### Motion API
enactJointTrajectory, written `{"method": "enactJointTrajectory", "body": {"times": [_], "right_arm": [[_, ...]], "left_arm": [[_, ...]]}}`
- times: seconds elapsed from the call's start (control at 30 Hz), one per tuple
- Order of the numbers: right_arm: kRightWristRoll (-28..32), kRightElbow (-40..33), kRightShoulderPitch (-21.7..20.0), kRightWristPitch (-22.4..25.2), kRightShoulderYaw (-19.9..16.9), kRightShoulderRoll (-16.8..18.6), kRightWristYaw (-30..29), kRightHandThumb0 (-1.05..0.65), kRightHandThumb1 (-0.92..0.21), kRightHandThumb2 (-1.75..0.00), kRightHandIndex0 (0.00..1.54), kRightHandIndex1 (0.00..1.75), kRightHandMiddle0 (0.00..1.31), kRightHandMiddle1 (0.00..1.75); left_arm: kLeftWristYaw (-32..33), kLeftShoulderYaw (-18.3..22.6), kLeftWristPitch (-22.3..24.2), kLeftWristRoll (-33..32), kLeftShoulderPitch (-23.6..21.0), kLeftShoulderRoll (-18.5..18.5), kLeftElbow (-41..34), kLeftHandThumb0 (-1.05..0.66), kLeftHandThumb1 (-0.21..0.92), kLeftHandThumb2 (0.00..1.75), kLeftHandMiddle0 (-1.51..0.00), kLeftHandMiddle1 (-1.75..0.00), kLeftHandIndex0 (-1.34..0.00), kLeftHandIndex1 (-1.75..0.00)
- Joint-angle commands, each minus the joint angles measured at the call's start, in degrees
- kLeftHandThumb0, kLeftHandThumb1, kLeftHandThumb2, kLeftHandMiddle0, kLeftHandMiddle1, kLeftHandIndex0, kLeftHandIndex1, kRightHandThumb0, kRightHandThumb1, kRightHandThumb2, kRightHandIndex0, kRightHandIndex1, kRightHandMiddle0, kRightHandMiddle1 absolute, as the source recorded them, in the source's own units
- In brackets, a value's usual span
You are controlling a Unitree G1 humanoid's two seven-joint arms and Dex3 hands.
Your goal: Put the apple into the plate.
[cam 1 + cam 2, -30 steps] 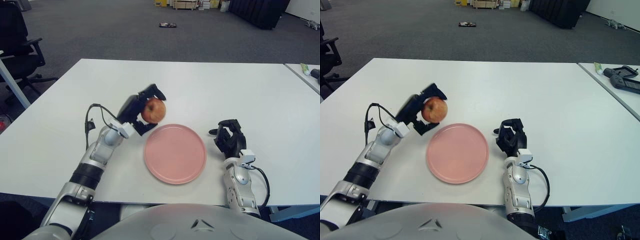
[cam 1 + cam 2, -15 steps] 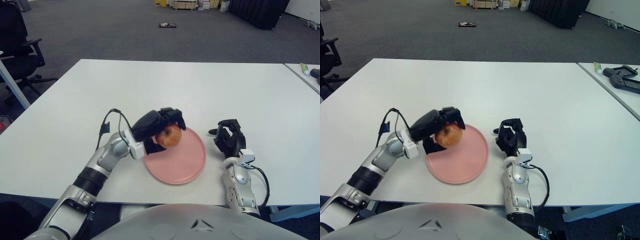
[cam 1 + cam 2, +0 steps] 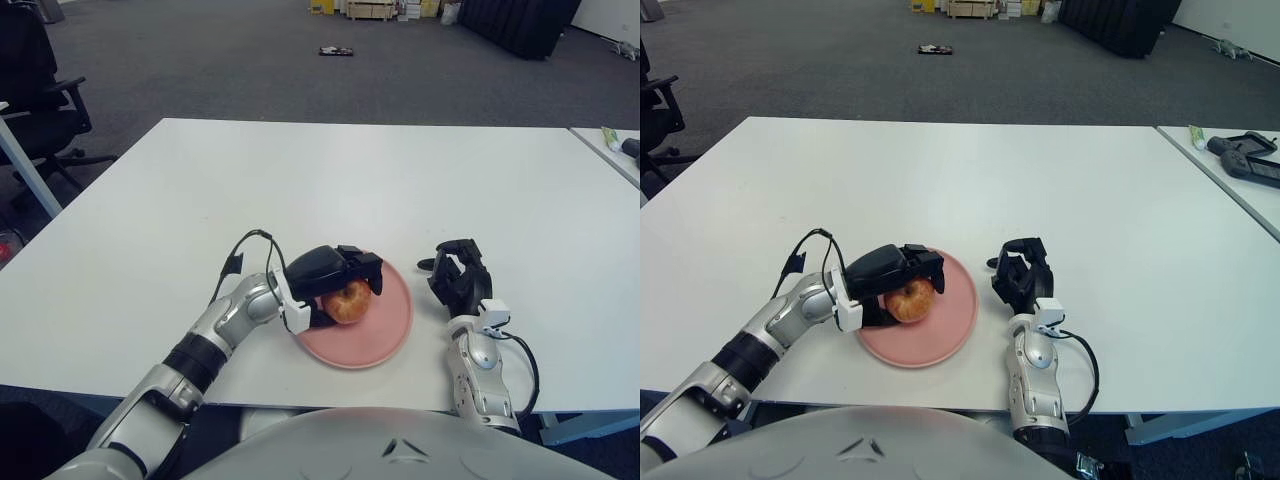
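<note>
Grey carpet fills the top of the frame beyond a white bench point(image 3: 420, 170) that spans the middle; on it, just below centre, lies the pink plate point(image 3: 392, 325), and we see the apple point(image 3: 349, 301) over the plate's left half, low enough that it seems to touch the surface, though we cannot tell for certain.

Our left hand point(image 3: 332, 283) reaches in from the lower left and has its dark fingers point(image 3: 925, 265) curled around the far side of the apple, so the fruit is gripped from the side; the apple sits beside the palm, in the curl of the fingers, inside the rim.

Our right hand point(image 3: 459, 277) shows just right of the plate, fingers curled and holding nothing; it is idle.

We judge the carrying done and the release next; the relation that matters is that the apple is in the left hand's fingers and already within the plate, so the fingers need only spread and the hand lift up and back toward the left; an apple can roll if nudged.
</note>
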Motion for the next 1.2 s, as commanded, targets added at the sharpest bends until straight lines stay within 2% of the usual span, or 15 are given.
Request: {"method": "enactJointTrajectory", "body": {"times": [0.0, 0.2, 0.4, 0.97, 1.17], "right_arm": [[0.44, 1.25, 0.34, 0.24, -0.31, 1.96, -0.34, -0.38, -0.71, -0.81, 0.57, 1.41, 0.32, 1.75], [0.03, 1.66, 0.29, -0.54, -0.40, 1.78, -0.49, -0.38, -0.71, -0.82, 0.57, 1.42, 0.32, 1.75], [0.18, 1.60, 0.32, -0.97, -0.53, 1.72, -0.33, -0.38, -0.70, -0.83, 0.57, 1.42, 0.32, 1.75], [0.48, 1.38, 0.27, -0.04, -0.68, 1.34, -0.01, -0.38, -0.69, -0.85, 0.56, 1.43, 0.33, 1.75], [0.55, 1.18, 0.09, -0.03, -0.76, 1.43, -0.09, -0.38, -0.70, -0.84, 0.56, 1.44, 0.33, 1.75]], "left_arm": [[0.90, -3.05, 1.22, 4.71, -0.51, -0.07, 7.26, 0.00, 0.08, 1.58, -0.83, -1.68, -0.55, -1.75], [6.55, -5.77, 4.68, 9.74, -4.62, -1.70, 16.10, 0.00, 0.09, 1.57, -0.81, -1.69, -0.54, -1.75], [10.95, -7.54, 6.86, 10.66, -6.38, -3.00, 21.92, 0.00, 0.09, 1.56, -0.81, -1.68, -0.54, -1.75], [15.50, -9.61, 5.58, 9.08, -6.27, -2.66, 23.55, 0.00, 0.10, 1.56, -0.81, -1.67, -0.54, -1.75], [12.41, -8.49, 4.22, 4.06, -5.47, -3.42, 24.36, 0.00, 0.10, 1.55, -0.81, -1.66, -0.53, -1.75]]}}
